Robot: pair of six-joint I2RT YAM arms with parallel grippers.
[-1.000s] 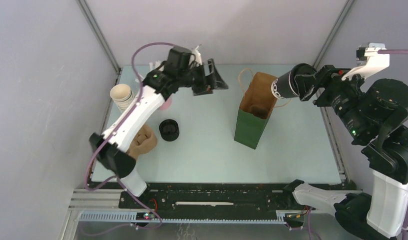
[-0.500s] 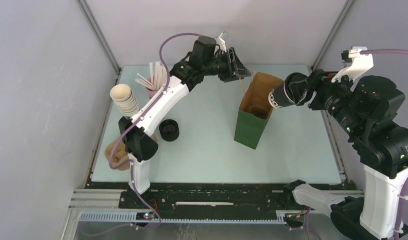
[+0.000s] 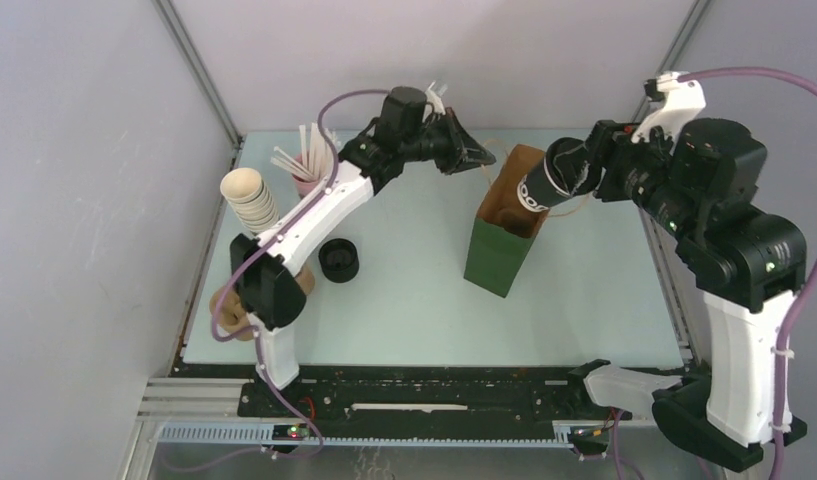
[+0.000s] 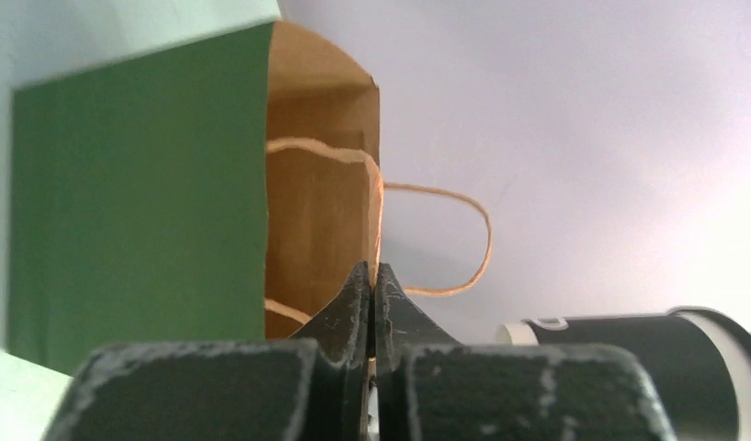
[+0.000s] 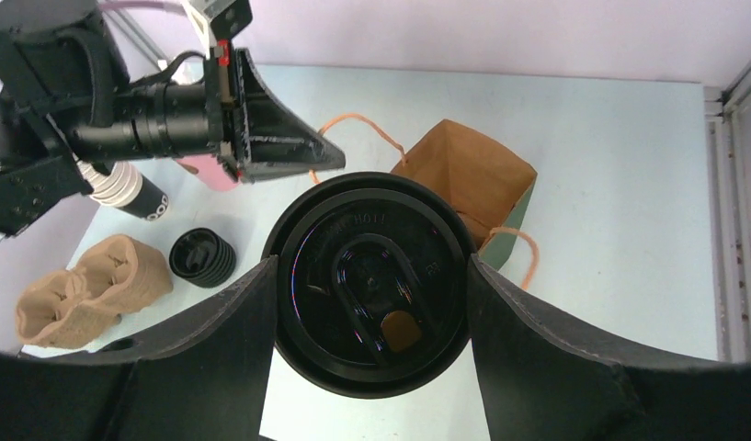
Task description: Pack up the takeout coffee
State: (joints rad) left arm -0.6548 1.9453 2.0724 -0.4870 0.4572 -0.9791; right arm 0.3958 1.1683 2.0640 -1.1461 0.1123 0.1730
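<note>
The takeout coffee, a dark cup with a black lid, lies tilted in my right gripper, whose jaws are shut on its sides, just above the right rim of the bag. The green paper bag stands open and upright mid-table, its brown inside showing. My left gripper is shut on the bag's near string handle at the bag's top left; the string runs in between the closed fingertips. The cup's side shows low right in the left wrist view.
A stack of lidless cups and a pink holder of white sticks stand at the far left. A squat stack of black lids sits left of the bag. A brown cardboard carrier lies near the left arm's base.
My left gripper has closed from wide open onto the bag's handle. The right arm has carried the cup leftward, closer over the bag's mouth.
</note>
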